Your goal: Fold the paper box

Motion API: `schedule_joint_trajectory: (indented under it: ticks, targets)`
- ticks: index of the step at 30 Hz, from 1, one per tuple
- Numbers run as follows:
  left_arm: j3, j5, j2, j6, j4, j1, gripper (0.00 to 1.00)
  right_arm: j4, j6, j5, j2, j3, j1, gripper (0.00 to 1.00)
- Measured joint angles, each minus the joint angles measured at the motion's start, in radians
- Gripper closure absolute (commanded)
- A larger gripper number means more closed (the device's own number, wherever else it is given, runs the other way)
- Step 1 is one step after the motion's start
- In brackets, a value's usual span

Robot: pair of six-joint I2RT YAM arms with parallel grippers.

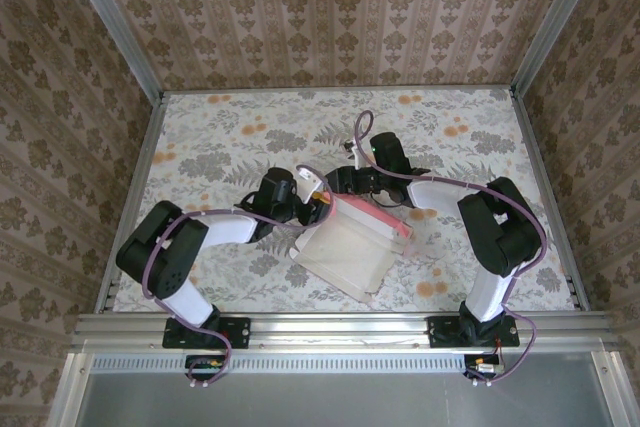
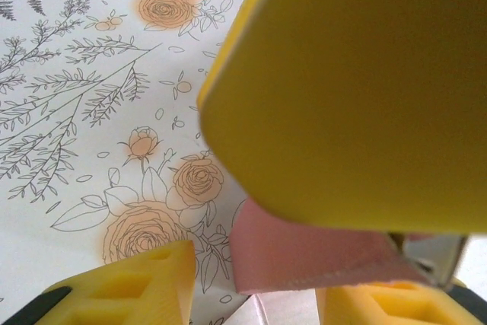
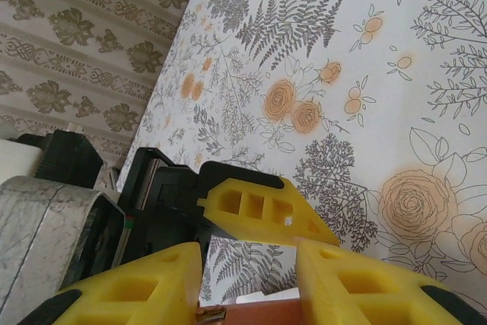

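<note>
Two arms reach over the flowered table (image 1: 210,137) and meet at one spot. The left gripper (image 1: 320,209) sits at the far left corner of the box (image 1: 345,247). In its wrist view its fingers (image 2: 144,283) stand apart with a pink flap (image 2: 304,253) between them. A gap shows beside one finger, so this claw is open, not pinching. A big blurred yellow finger (image 2: 358,89) hangs just above the flap. The box lies mid-table, near the front edge, pale inner face up, pink side along its far right. The right gripper (image 1: 345,190) is at the same corner, just beside the left one. Its fingers (image 3: 380,287) are spread with a pinkish-brown box edge (image 3: 251,313) between them; whether they press it I cannot tell.
</note>
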Motion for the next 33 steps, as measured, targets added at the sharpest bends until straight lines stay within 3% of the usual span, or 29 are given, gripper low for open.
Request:
schedule_joint_trajectory:
  ticks: [18,33]
  targets:
    - [0.013,-0.210,0.035,0.000,0.088,-0.085,0.76,0.027,0.042,0.002,0.000,-0.012,-0.014,0.62]
    - [0.012,-0.399,0.039,0.011,0.131,-0.143,0.80,0.019,0.056,0.040,-0.028,-0.022,-0.017,0.63]
